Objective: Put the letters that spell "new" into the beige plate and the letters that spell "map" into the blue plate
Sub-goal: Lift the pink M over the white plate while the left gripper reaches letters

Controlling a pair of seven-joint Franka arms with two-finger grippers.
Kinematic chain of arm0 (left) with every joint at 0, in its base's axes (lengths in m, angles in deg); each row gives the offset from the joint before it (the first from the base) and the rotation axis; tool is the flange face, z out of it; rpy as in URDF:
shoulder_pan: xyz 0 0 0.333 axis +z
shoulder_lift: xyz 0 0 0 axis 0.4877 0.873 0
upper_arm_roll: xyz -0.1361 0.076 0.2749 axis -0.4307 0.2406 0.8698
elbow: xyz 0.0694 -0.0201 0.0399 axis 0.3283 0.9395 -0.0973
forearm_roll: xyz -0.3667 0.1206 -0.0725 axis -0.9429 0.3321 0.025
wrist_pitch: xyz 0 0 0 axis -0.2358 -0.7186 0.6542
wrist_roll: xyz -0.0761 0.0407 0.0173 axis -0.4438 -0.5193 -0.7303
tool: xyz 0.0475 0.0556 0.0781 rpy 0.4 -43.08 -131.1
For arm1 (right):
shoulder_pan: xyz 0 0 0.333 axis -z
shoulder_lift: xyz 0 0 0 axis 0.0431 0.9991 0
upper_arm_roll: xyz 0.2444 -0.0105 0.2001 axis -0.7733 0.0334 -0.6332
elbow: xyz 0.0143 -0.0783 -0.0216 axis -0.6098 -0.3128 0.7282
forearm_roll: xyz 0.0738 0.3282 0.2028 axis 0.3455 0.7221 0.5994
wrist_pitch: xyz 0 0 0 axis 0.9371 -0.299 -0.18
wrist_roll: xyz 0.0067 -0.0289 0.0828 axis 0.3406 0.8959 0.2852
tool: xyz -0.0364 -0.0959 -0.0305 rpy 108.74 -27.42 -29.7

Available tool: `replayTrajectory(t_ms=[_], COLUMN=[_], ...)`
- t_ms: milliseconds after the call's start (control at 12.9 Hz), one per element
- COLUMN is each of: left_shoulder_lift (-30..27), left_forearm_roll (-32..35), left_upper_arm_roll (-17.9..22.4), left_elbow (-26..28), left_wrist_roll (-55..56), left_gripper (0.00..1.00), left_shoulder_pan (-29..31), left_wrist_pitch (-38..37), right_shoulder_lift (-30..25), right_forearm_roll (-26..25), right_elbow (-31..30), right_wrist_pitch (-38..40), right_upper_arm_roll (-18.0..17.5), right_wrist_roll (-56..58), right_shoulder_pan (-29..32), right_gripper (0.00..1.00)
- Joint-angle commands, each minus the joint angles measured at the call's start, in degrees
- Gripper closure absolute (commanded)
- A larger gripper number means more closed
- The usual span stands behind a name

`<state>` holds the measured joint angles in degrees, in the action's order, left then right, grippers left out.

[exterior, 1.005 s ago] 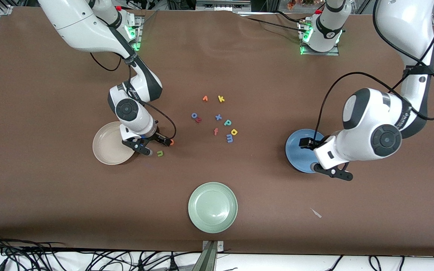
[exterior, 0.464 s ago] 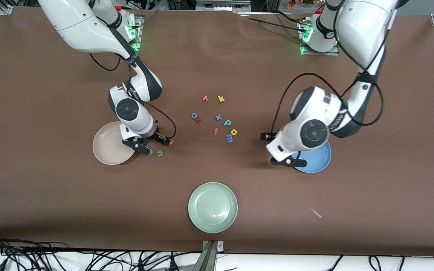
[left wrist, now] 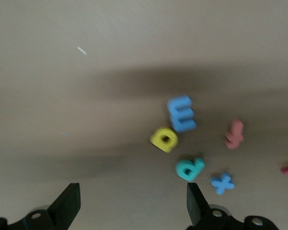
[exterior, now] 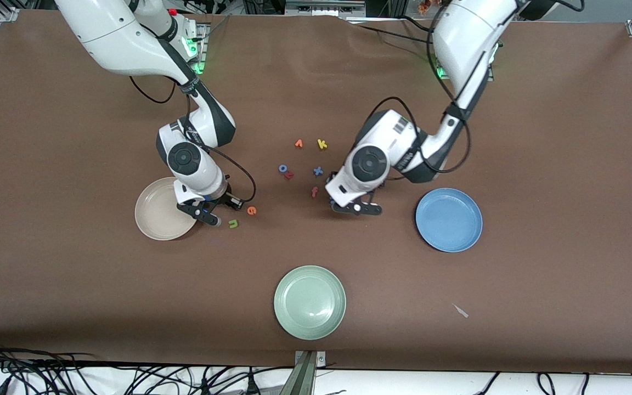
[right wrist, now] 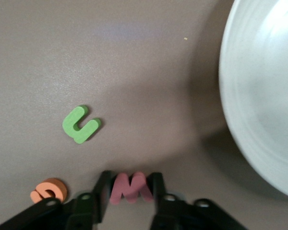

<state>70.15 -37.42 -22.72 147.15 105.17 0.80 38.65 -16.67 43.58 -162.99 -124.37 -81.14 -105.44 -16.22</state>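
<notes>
All three plates empty. Right gripper [right wrist: 129, 194] clamps pink w [right wrist: 130, 187] at beige plate's [exterior: 151, 219] 3 o'clock; left gripper [left wrist: 132, 206] spread above m [left wrist: 182, 113], a [left wrist: 163, 139], p [left wrist: 189, 167].

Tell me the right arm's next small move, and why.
Probably lift and carry the pinkish-red w over the beige plate: the right gripper is shut on it beside that plate, which holds no letters yet. The green n and orange e lie on the table.
</notes>
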Motion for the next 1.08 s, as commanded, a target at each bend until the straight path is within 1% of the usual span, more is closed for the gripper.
replayTrajectory(t_ms=[0, 77, 232, 541, 696, 773, 850, 927, 1005], left_shoulder_lift=[-0.78, -0.69, 0.45, 0.28, 0.19, 0.1, 0.1, 0.1, 0.1], left_forearm_roll=[-1.12, -1.03, -0.95, -0.68, -0.68, -0.59, -0.59, -0.59, -0.59], left_upper_arm_roll=[0.88, 0.88, 0.88, 0.88, 0.97, 0.97, 0.97, 0.97, 0.97], left_elbow=[3.65, 4.53, 5.68, 5.07, 5.33, 5.76, 5.42, 5.42, 5.42], left_wrist_roll=[1.26, 2.31, 2.58, 2.14, 2.4, 1.88, 2.22, 2.4, 1.71], left_gripper=[0.07, 0.08, 0.09, 0.09, 0.08, 0.09, 0.1, 0.1, 0.1], left_shoulder_pan=[-1.93, -3.59, -4.13, -2.81, -2.64, -2.55, -2.72, -2.55, -2.12], left_wrist_pitch=[4.56, 6.49, 11.23, 11.78, 11.35, 11.26, 11.26, 11.26, 11.26], right_shoulder_lift=[-0.91, -1.61, -3.72, -7.41, -7.77, -7.77, -7.68, -7.51, -7.33], right_forearm_roll=[-1.12, -1.12, -0.68, -0.59, -0.5, -0.41, -0.33, -0.15, -0.06], right_elbow=[-1.1, -1.1, -0.48, 0.66, 0.31, 0.05, -0.04, -0.04, 0.05], right_wrist_pitch=[-0.67, -0.15, 3.62, 9.43, 9.79, 9.79, 9.7, 9.61, 9.27], right_upper_arm_roll=[-0.22, -0.14, -0.13, -0.05, 0.13, 0.13, 0.13, 0.13, 0.13], right_wrist_roll=[-0.05, 0.31, 4.24, 18.38, 24.8, 26.22, 25.98, 25.19, 25.1], right_shoulder_pan=[0.47, 0.91, 2.84, 8.37, 11.44, 12.24, 12.34, 12.25, 12.25], right_gripper=[0.79, 0.79, 0.79, 0.79, 0.79, 0.78, 0.65, 0.4, 0.29])
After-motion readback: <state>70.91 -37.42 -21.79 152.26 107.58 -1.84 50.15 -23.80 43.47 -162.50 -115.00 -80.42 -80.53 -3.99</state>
